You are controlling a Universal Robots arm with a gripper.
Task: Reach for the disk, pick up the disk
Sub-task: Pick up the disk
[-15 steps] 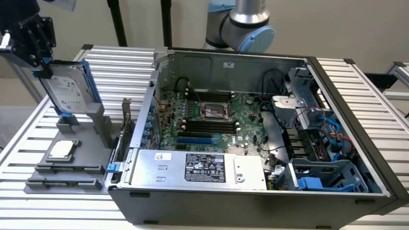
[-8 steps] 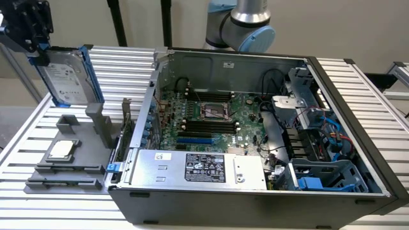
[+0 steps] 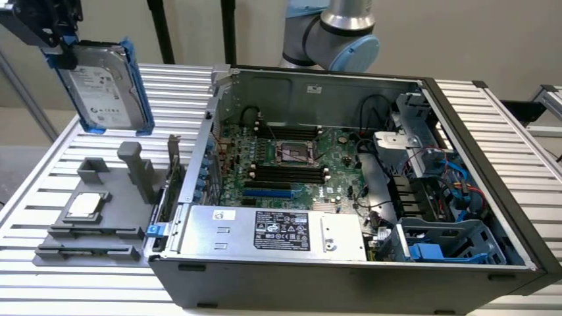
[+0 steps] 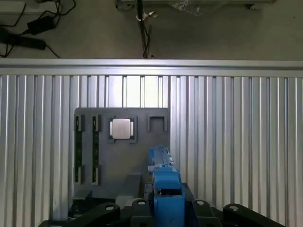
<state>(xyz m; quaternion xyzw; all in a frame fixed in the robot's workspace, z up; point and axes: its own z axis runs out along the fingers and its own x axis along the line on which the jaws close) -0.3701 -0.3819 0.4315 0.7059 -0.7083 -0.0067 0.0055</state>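
The gripper sits closest to the wrist camera. Its black fingers are clamped on the blue frame of the disk, which appears edge-on between them. In the exterior view, the disk hangs from the gripper in the upper corner at the exterior view's left. It is clear of every surface and nearly upright with a slight tilt, and its white printed label faces the camera. Directly beneath it in the wrist view lies the grey fixture plate, which rests flat on the slatted aluminium table. A small square silver chip is seated in one pocket of the plate. The two long slots beside the chip hold green circuit-board sticks. The open computer case stands at the exterior view's right of the plate, just beside it, with the motherboard exposed. The silver box with the black label occupies the case's near corner. The robot arm rises behind the case.
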